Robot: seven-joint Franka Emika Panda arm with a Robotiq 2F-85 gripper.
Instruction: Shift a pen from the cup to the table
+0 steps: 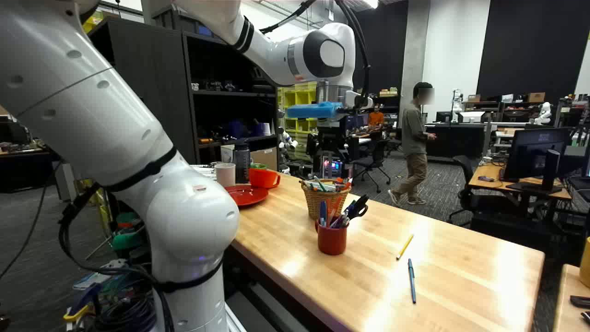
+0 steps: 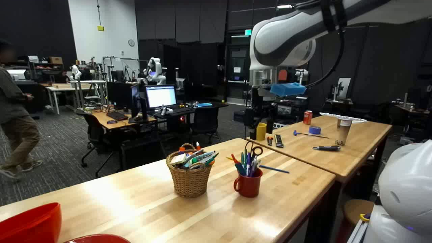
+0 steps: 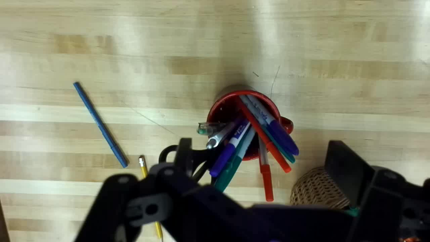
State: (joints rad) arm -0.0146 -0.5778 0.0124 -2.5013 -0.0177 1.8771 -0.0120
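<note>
The red mug (image 1: 332, 240) stands upright on the wooden table and also shows in an exterior view (image 2: 248, 186). In the wrist view the mug (image 3: 221, 109) holds several pens, among them a purple marker (image 3: 225, 157), a teal marker (image 3: 231, 172) and red pens (image 3: 267, 183), plus black scissors (image 3: 167, 154). A blue pen (image 3: 100, 125) and a yellow pencil (image 3: 143, 167) lie on the table beside it. My gripper (image 2: 260, 128) is open and empty, high above the mug. In the wrist view its fingers (image 3: 260, 148) stand wide apart, with nothing gripped between them.
A wicker basket (image 1: 318, 203) full of markers stands close to the mug. A red plate (image 1: 249, 195) and an orange-red cup (image 1: 263, 177) are farther along the table. A second table (image 2: 364, 138) holds tools, tape and a can. A person (image 1: 415, 138) walks in the background.
</note>
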